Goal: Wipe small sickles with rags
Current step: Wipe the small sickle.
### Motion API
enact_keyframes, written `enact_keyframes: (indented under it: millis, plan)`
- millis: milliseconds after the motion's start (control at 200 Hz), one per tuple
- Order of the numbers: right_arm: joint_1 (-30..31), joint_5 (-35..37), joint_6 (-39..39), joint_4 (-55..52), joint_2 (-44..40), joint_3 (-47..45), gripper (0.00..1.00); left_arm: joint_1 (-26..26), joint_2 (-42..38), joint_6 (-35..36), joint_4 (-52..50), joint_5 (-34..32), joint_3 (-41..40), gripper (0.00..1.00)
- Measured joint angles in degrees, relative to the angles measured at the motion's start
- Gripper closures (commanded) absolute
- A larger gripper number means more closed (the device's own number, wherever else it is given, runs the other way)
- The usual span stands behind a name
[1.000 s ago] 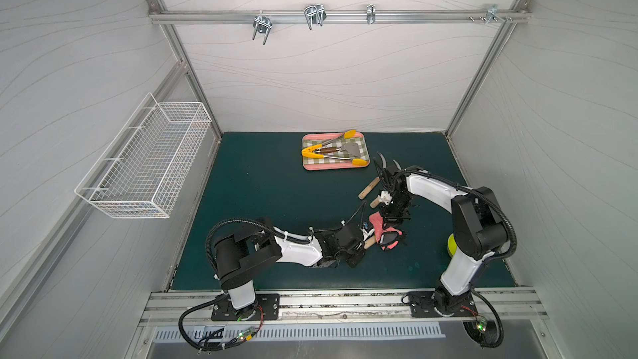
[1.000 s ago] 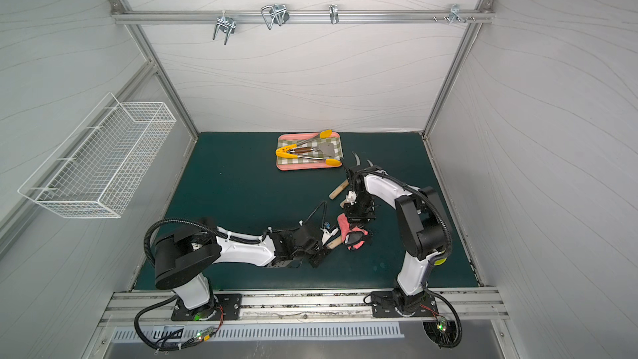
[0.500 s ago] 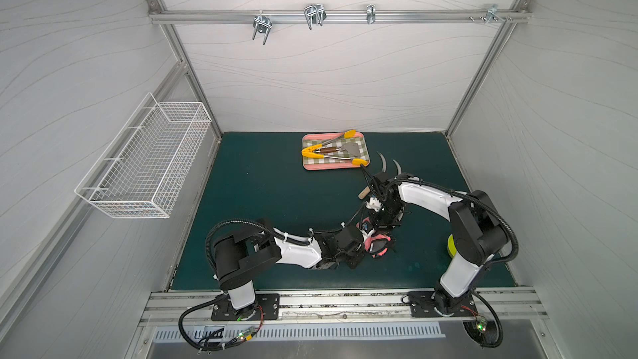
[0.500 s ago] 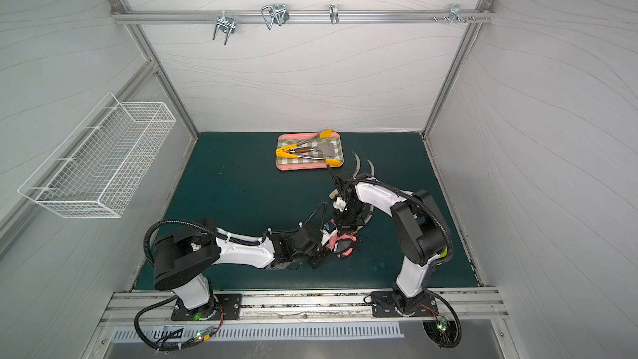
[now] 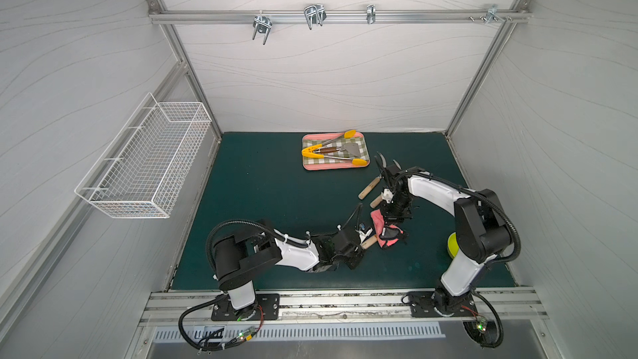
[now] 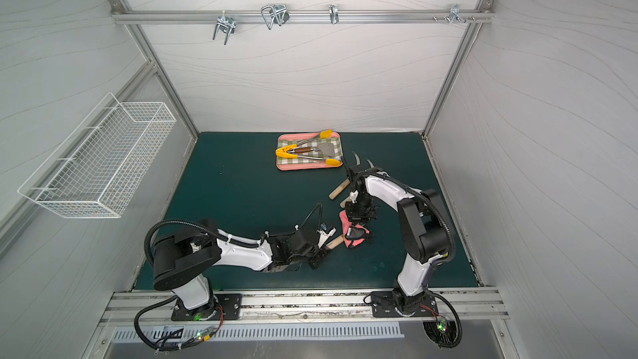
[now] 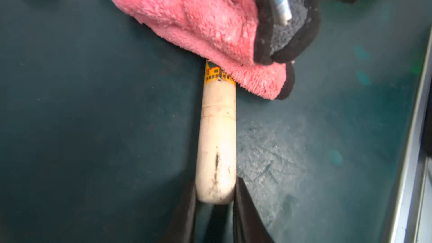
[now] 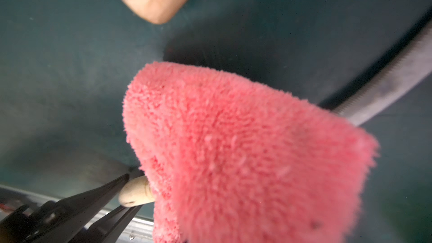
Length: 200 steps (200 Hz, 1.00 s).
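Note:
My left gripper [image 7: 215,197] is shut on the butt end of one small sickle's pale wooden handle [image 7: 216,141], which lies on the green mat. The pink fuzzy rag [image 7: 198,26], with its dark backing, is draped over that sickle past the orange label band. My right gripper [image 5: 393,216] stands over the rag [image 5: 385,236], shut on its far end; the rag hides its fingers in the right wrist view. The grey curved blade [image 8: 397,85] sticks out from under the rag [image 8: 245,148]. Two more sickles [image 5: 368,188] lie just behind, partly under the right arm.
A pink-rimmed checked tray [image 5: 331,168] with yellow-tipped tongs [image 5: 324,157] and a spatula sits at the back centre. A yellow-green object [image 5: 451,245] lies behind the right arm's base. A wire basket [image 5: 148,164] hangs on the left wall; hooks [image 5: 312,17] hang from the rail.
My right gripper dragged the rag along the sickle toward the left gripper, then back out toward the blade. The left gripper kept still on the handle.

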Motion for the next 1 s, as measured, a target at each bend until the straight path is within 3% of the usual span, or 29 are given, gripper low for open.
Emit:
enact_keyframes:
  millis: [195,325,395,730,1001]
  plan:
    - [6.1,1.0,0.5,1.6,-1.6,-1.8,0.96,-0.2,0.0,-1.3,1.2,-0.3,-0.8,1.0]
    - [12.1,-2.9,2.8,4.7,-4.3,-4.9,0.95,-0.3,0.0,-1.7,1.7,-0.9,-1.2,1.0]
    - [12.4,-4.4,4.6,6.5,-6.1,-7.0,0.95,-0.8,-0.1,-1.9,2.9,-1.6,-1.9,1.0]
    - [6.8,-5.7,5.1,6.4,-5.6,-6.9,0.96,-0.8,0.0,-3.3,3.9,-2.0,-2.2,1.0]
    - [-0.7,2.0,2.2,4.5,-3.0,-2.4,0.96,-0.6,0.0,-4.5,5.2,-2.9,-2.7,1.0]
